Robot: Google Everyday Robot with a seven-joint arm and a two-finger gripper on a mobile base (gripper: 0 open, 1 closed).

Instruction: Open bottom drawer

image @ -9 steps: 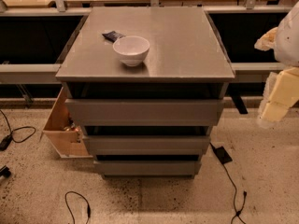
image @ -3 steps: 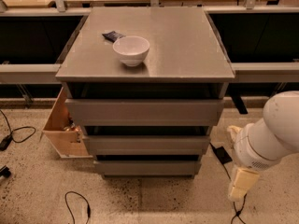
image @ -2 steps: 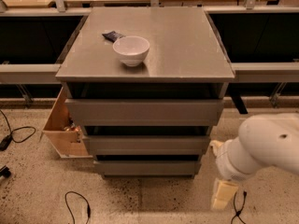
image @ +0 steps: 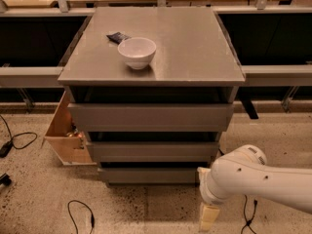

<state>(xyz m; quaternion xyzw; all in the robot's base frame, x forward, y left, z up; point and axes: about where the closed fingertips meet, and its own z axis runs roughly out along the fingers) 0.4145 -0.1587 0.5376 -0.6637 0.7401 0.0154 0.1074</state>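
The bottom drawer is the lowest and narrowest of three grey fronts on the grey cabinet; it looks closed, with a dark gap between it and the middle front. My white arm reaches in from the lower right. My gripper hangs low near the floor, just right of and below the bottom drawer's right end, not touching it.
A white bowl and a small dark object sit on the cabinet top. A light wooden box stands at the cabinet's left. Cables lie on the speckled floor. Dark shelving runs behind.
My arm has swung down from the right side and moved left, bringing the gripper close to the bottom drawer's right end. The drawers have not moved.
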